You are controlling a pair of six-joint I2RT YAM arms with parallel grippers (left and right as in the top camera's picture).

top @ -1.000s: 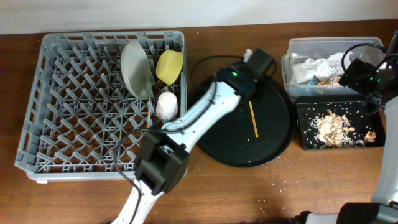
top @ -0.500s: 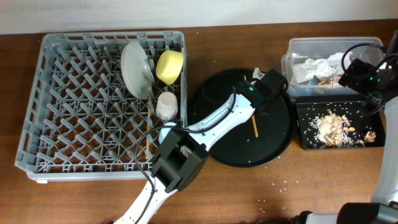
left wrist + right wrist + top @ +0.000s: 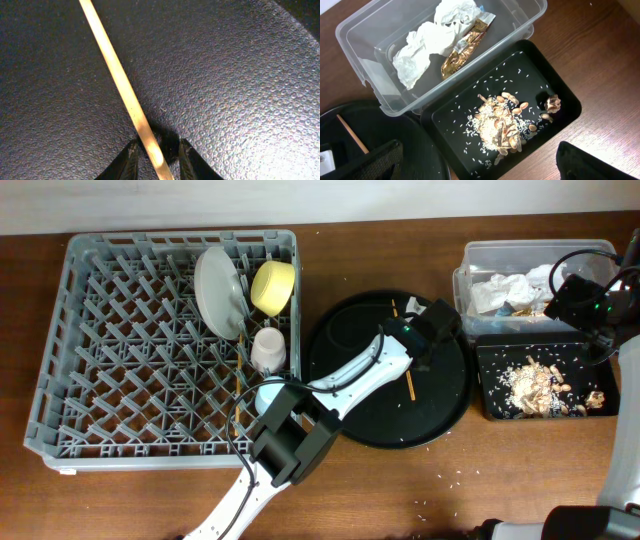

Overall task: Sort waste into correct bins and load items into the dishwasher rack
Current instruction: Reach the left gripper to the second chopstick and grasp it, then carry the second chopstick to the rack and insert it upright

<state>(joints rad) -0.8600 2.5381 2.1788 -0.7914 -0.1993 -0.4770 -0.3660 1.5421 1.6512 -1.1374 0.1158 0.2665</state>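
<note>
**Fig. – L arm, chopstick pick-up, approach stage.** My left pincer (image 3: 157,161) hangs low over the round black tray (image 3: 345,415), jaws apart and not yet clenched. The chopstick (image 3: 122,85) lies flat on the tray's pebbled surface and runs between my fingertips (image 3: 131,159), a bit nearer the left-hand one in the wrist view. A 2nd thin stick seems to stand in the dishwasher rack (image 3: 50,360) beside the pink cup (image 3: 267,348). The plate (image 3: 218,290) and yellow bowl (image 3: 272,285) are also racked.

My right pincer (image 3: 480,169) waits above the bins, fingers wide apart and holding nothing. Napkins (image 3: 420,47) and wrapper (image 3: 462,50) are in the clear tub (image 3: 365,30). The scraps (image 3: 500,127) are in the black bin tray (image 3: 570,107).

**Technique (judgement).**
- Centre the stick between the pads before closing.
- Go down until the tips approx. touch the tray, since the stick is thin and low.
- Close slowly and square across the stick, as it may roll or squirt out.
- Grip near mid-length if poss., so it doesn't tip.
- Lift straight up, then carry it to the rack.
</note>
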